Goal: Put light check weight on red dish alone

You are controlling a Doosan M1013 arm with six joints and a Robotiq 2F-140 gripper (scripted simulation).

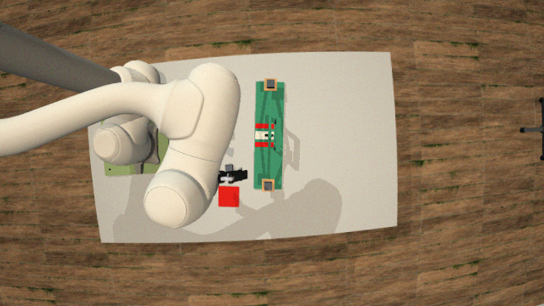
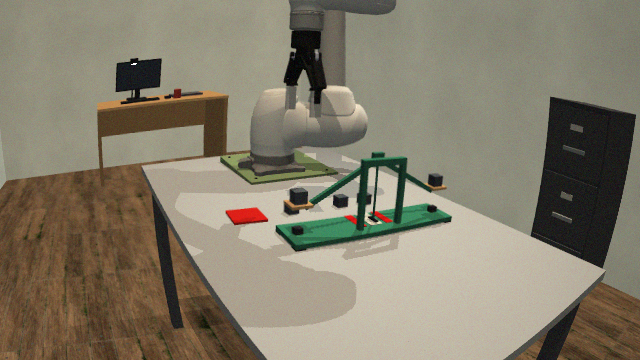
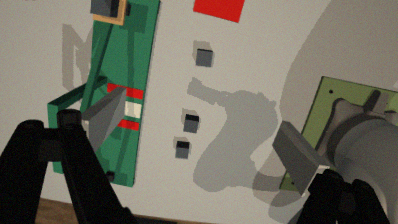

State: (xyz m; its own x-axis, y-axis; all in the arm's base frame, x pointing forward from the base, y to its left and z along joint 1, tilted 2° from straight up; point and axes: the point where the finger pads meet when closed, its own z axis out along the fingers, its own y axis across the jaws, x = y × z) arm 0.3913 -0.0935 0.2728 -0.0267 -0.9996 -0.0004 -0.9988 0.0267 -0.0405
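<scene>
The hand (image 1: 233, 175) (image 2: 303, 107) (image 3: 203, 118) is open, its fingers spread wide and well above the table (image 1: 340, 127) (image 2: 425, 285) (image 3: 260, 70). From above, it shows between the balance (image 1: 278, 95) (image 2: 320, 237) (image 3: 142, 30) and the short edge where the arm is mounted, just beside the red dish.

The dish (image 1: 229, 196) (image 2: 246, 216) (image 3: 219, 9) lies flat, nearer the long edge on its own side than the opposite one. It is also nearer the arm-end short edge than the far one.

The balance stands parallel to the short edges. Each pan carries one dark cube, one toward each long edge: the dish-side weight (image 1: 268, 185) (image 2: 298, 195) (image 3: 105, 6) and the other weight (image 1: 270, 84) (image 2: 435, 179). The pointer (image 2: 376, 190) hangs over the white field (image 1: 258, 135) (image 2: 371, 222) (image 3: 132, 110), so this pair reads as matched.

Three loose cubes form a rough row parallel to the short edges, between the balance and the arm's mounting plate (image 1: 110, 170) (image 2: 235, 162) (image 3: 320, 90). The near cube (image 1: 229, 167) (image 3: 204, 57) is closest to the dish but apart from it. The middle cube (image 3: 190, 123) and end cube (image 3: 182, 150) sit close together, apart, toward the opposite long edge. Looks alone cannot tell which weight is light.
</scene>
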